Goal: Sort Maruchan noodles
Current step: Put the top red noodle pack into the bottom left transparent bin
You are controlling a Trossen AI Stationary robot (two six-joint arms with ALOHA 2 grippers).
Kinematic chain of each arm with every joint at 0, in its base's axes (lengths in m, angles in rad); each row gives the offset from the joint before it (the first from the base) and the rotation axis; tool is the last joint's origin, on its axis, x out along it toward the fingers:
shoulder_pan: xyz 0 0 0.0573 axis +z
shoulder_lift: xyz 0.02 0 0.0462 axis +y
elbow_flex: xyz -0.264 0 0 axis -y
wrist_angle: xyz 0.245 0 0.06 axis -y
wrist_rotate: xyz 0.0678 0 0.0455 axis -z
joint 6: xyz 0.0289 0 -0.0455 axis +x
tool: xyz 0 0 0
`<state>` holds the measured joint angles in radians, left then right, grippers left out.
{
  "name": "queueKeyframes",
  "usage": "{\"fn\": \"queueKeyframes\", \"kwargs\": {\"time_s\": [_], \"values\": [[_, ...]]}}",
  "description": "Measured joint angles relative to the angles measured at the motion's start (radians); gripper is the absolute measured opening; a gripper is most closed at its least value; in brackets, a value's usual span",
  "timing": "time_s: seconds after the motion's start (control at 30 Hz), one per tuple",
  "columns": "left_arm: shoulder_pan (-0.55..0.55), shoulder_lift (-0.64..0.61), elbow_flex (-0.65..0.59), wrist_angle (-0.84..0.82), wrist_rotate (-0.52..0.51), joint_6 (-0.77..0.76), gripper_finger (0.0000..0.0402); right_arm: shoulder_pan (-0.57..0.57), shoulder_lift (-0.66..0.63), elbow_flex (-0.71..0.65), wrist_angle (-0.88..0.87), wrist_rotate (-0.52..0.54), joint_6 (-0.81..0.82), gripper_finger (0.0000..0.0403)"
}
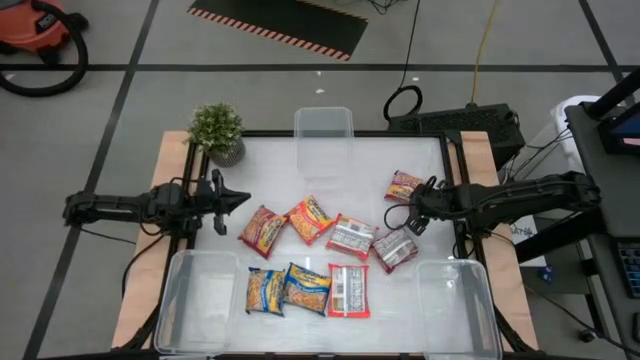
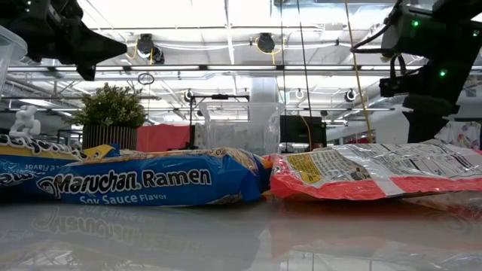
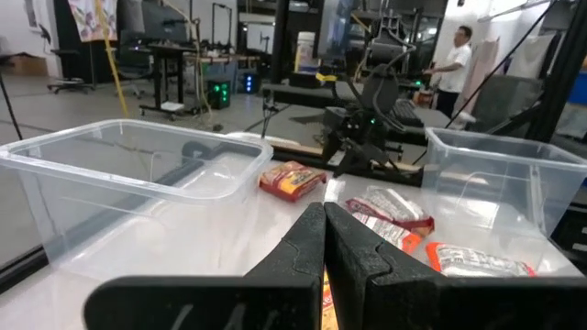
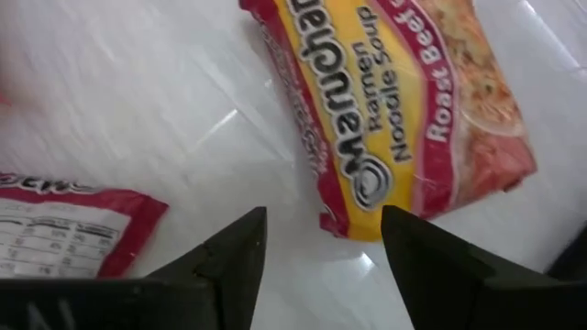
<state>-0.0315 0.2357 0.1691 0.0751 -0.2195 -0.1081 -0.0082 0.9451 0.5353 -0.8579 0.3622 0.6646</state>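
Observation:
Several Maruchan noodle packets lie flat on the white table. A red-and-yellow roast beef packet (image 1: 403, 186) (image 4: 404, 110) lies at the right. My right gripper (image 1: 414, 212) (image 4: 321, 243) is open down at the table by the packet's near end, tilted down and holding nothing. Beside it lies a red packet (image 4: 64, 238), white label side up. Others lie mid-table (image 1: 311, 218) (image 1: 350, 237) (image 1: 395, 250) (image 1: 263, 230). Near the front edge are two blue-and-yellow packets (image 1: 288, 289) (image 2: 151, 181) and a red one (image 1: 348, 290) (image 2: 376, 173). My left gripper (image 1: 236, 198) (image 3: 324, 243) is shut and level above the left side.
Clear plastic bins stand at the far middle (image 1: 323, 135), near left (image 1: 195, 300) and near right (image 1: 455, 300). A potted plant (image 1: 218, 130) sits at the far left corner. A person (image 3: 454, 60) stands in the room beyond the table.

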Motion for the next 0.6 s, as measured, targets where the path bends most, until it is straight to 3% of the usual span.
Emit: {"fn": "queueKeyframes", "kwargs": {"time_s": [0.33, 0.6], "values": [[0.000, 0.156, 0.086, 0.007, 0.000, 0.031, 0.0008, -0.031, 0.076, -0.021, 0.028, 0.029, 0.020, 0.0186], [0.000, 0.246, 0.118, 0.052, 0.000, 0.086, 0.0008, -0.071, 0.202, -0.021, 0.075, 0.031, 0.001, 0.0121]]}}
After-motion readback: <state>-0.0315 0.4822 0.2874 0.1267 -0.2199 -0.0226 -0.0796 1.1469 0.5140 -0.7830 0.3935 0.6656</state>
